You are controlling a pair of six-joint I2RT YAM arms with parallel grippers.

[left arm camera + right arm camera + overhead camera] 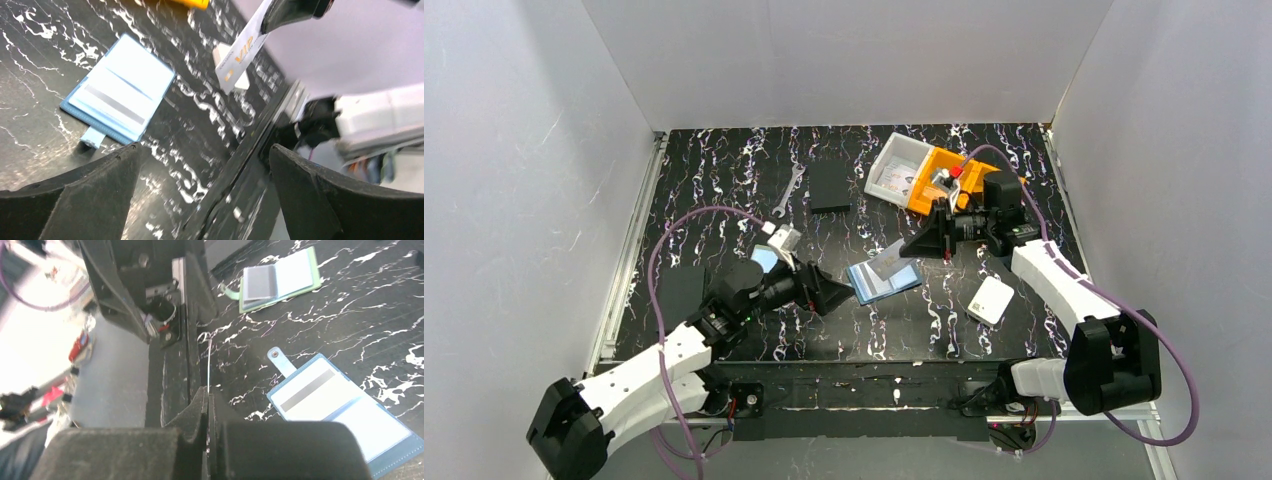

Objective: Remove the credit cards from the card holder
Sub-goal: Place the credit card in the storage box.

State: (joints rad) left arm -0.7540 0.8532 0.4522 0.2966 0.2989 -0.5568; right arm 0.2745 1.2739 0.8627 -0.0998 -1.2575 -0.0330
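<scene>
Right gripper [207, 394] pinches a thin white card [239, 56] printed "VIP"; left gripper [205, 150] gapes wide beside the flat blue wallet [120, 95].

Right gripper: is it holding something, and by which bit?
The right gripper pinches a thin white card with orange VIP letters by its upper end, the rest hanging free. The left gripper is open and empty.
</scene>
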